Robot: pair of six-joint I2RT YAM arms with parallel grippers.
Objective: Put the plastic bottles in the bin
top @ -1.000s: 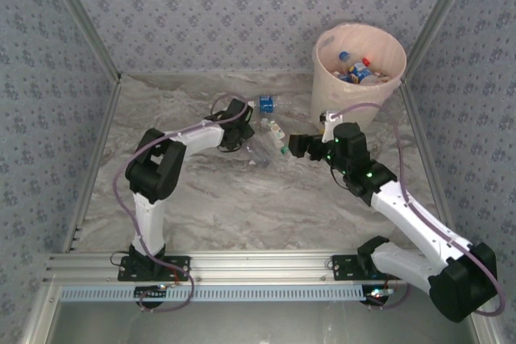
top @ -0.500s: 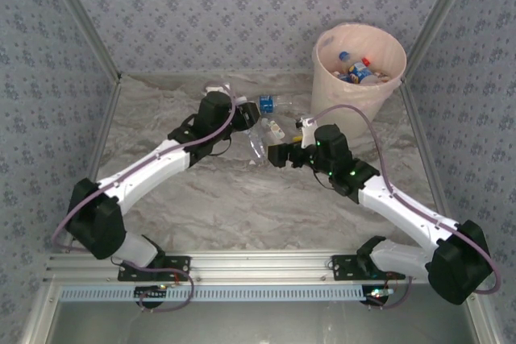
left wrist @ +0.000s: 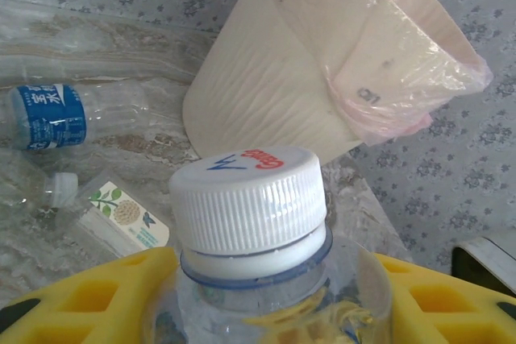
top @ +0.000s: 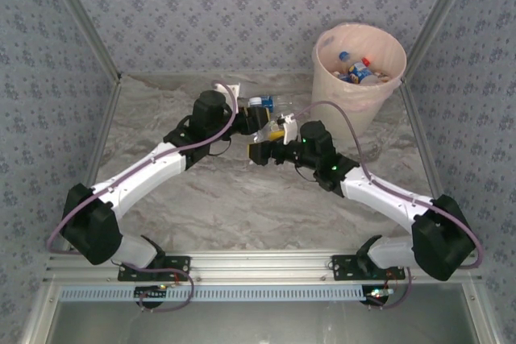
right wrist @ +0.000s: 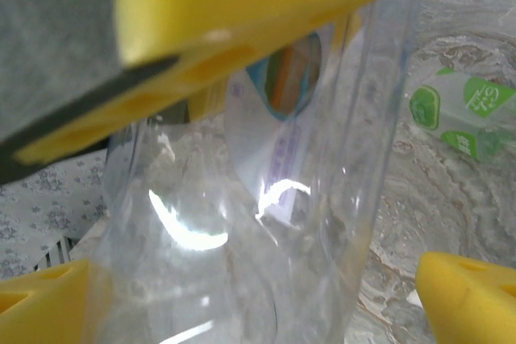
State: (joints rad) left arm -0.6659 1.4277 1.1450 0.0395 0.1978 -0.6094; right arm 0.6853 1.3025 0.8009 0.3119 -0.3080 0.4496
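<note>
Near the middle of the far edge of the marbled surface (top: 226, 199), the left tool (left wrist: 258, 304) is clamped on the neck of a clear white-capped bottle (left wrist: 250, 199), probably to hand it to the right tool. Just right of it, the right tool (right wrist: 254, 296) has its jaws wide apart either side of a clear bottle body (right wrist: 242, 223), likely lining up a grasp; it is probably the same bottle. At the far right corner stands the bin (top: 347, 86), with several bottles (top: 355, 70) inside.

White cap (left wrist: 250, 199) of the clear bottle (left wrist: 266, 308) carries illegible red-blue lettering.
</note>
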